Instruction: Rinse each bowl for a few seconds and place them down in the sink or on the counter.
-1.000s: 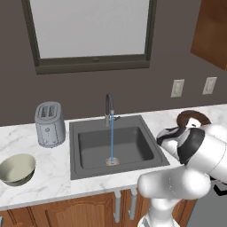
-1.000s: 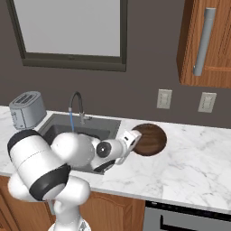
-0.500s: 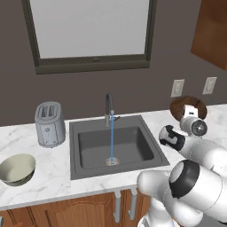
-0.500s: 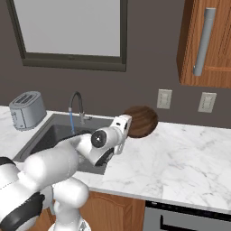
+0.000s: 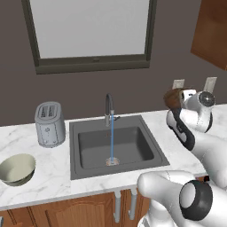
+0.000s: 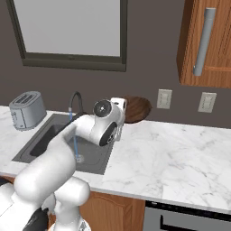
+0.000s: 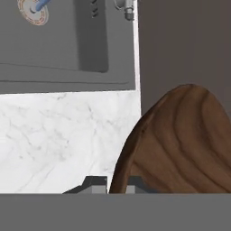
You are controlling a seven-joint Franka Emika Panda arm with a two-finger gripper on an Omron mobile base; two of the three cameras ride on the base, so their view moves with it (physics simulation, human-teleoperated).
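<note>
Right of the sink, the gripper is clenched on the rim of the dark brown bowl, lifted clear above the counter and tipped on edge, its rim plane near vertical before the wall. A thin stream runs from the faucet onto the sink's drain. Left of the sink, the cream-green bowl sits upright, nothing in it, with the toaster behind.

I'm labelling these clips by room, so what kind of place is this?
A home kitchen, most likely: a sink with its tap running sits in a marble counter over wooden cabinets, and a toaster stands beside it.
</note>
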